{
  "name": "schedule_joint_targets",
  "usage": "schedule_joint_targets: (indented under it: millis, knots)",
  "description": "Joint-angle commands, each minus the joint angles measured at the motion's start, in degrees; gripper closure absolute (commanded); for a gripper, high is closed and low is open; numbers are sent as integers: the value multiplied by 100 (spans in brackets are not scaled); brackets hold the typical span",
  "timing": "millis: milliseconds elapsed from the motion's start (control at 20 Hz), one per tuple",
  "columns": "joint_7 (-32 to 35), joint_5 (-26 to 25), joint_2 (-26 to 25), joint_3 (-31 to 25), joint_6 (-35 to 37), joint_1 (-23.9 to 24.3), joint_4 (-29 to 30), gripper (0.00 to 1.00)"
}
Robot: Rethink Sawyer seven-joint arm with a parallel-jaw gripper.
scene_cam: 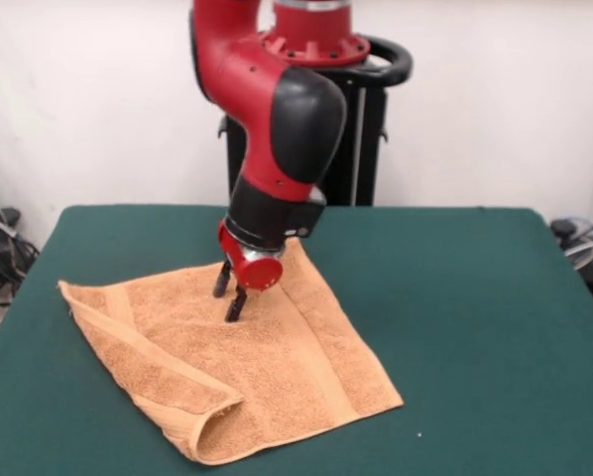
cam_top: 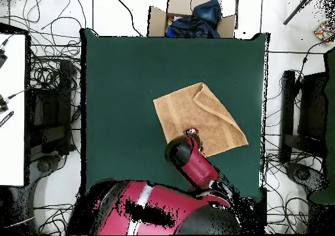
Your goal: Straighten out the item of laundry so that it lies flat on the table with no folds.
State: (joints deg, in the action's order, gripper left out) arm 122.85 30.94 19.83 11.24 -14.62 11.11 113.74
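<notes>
A red and black Sawyer arm reaches down from the top of the front view, its gripper poised over the upper middle of the towel, the two dark fingers wide open and holding nothing, their tips at or just above the pile. The towel lies left of centre on the table in the front view, and right of centre when seen from overhead. It is an orange-tan terry cloth, looped and soft, crossed by smoother woven bands. A flap along its lower-left edge lies doubled over, a long triangular fold ending in a rounded loop at the bottom corner. The likely risk: a pinch made this far from the fold would bunch the limp cloth or drag the whole towel across the green felt, leaving the flap doubled.
</notes>
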Motion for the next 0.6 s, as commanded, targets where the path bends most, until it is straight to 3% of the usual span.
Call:
schedule_joint_targets:
  millis: [50, 400, 600]
  knots:
    - [1972, 58, -1187, -3099, 545, 722, -590, 0]
    - [2026, 30, -1378, -3667, 366, 1016, -612, 0]
    - [2069, 851, -1108, -3240, 756, 380, -682, 0]
